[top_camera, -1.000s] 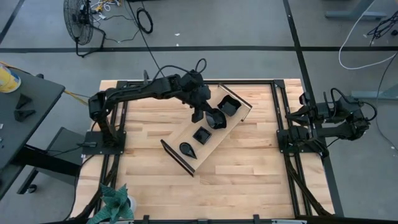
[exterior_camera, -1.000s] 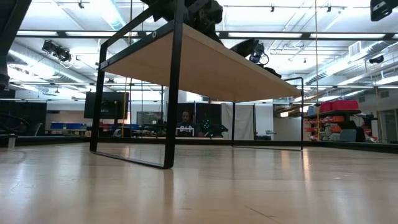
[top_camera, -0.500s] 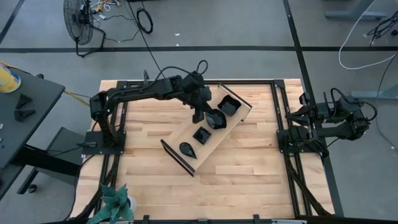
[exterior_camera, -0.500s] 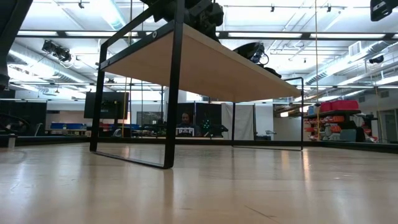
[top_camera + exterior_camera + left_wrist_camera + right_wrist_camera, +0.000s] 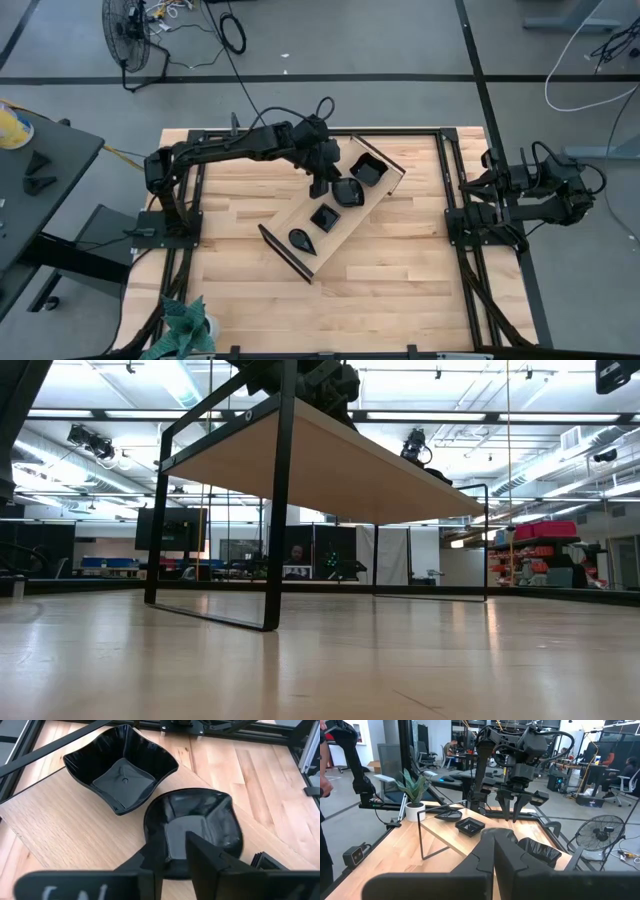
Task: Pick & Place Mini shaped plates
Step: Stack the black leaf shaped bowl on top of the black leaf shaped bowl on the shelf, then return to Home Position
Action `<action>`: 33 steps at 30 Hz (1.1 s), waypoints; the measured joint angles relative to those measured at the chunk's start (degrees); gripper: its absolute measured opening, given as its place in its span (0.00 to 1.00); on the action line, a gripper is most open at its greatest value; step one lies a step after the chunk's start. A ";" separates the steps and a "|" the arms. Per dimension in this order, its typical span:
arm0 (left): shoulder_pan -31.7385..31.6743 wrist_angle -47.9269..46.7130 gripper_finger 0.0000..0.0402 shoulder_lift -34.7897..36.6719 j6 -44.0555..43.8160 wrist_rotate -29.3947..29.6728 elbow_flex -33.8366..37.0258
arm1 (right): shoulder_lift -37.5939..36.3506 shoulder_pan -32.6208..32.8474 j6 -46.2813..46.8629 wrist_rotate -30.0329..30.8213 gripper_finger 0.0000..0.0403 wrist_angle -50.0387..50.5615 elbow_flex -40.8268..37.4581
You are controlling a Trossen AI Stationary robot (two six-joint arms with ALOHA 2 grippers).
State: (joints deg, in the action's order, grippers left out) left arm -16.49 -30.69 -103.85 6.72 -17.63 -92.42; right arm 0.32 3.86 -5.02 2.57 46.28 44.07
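From above, a potted plant point(image 5: 183, 322) stands at the table's near left corner and a fan point(image 5: 127, 30) on the floor beyond. The long wooden tray point(image 5: 300, 213) lies diagonally, holding four mini shaped plates point(image 5: 324, 216) in a row. The left gripper point(image 5: 322, 184) hovers beside the rounded plate point(image 5: 349, 192), fingers slightly parted around nothing. The right gripper point(image 5: 492, 184) waits closed at the right edge.

The left wrist view shows the wavy square plate point(image 5: 121, 766) just beside the rounded one. No writing is readable
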 joint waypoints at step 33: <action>3.96 -21.28 0.03 11.03 2.71 1.84 -3.53 | 0.00 -0.01 0.00 0.00 0.03 -0.04 0.00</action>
State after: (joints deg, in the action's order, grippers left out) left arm -12.53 -51.97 -92.82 9.43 -15.79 -95.95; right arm 0.32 3.84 -5.02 2.57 46.25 44.07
